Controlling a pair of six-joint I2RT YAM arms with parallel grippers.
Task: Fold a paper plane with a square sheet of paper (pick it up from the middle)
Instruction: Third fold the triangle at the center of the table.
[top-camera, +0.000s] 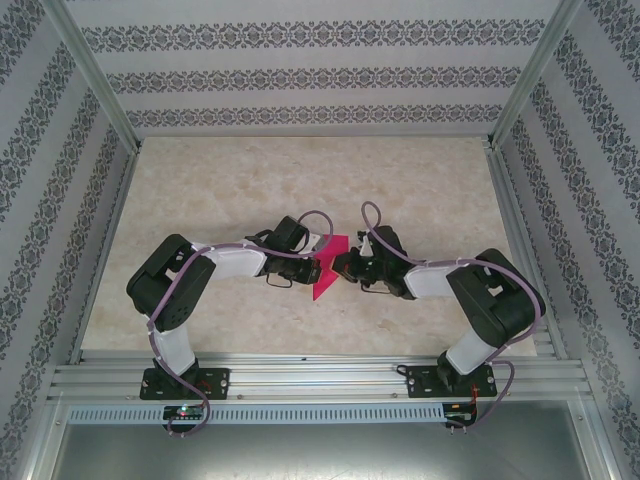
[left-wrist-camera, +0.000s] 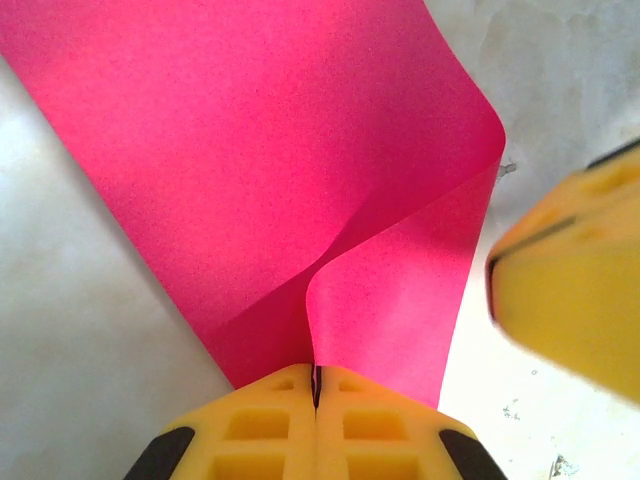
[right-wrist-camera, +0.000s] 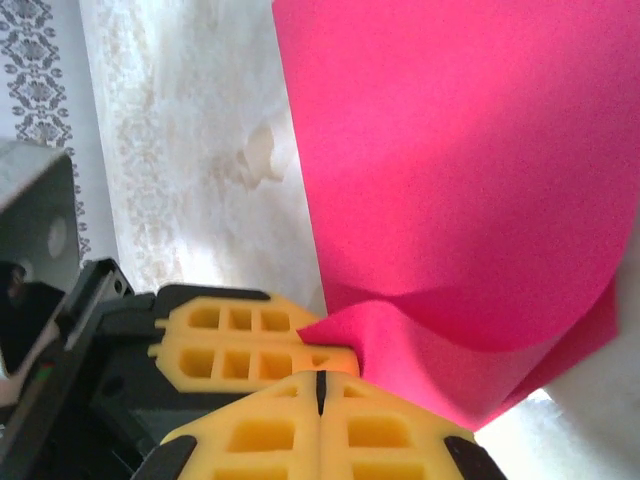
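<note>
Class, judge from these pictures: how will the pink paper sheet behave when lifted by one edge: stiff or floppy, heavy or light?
Probably floppy: the square sheet of paper curls and buckles where the left end effector pinches it. Likely light, as it looks thin. It may crease easily at that bend.

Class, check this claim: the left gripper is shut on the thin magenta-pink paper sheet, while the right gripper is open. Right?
No: the right gripper is shut too, but not on the thin magenta-pink paper sheet, as the right wrist view shows. The left gripper grips it as stated.
</note>
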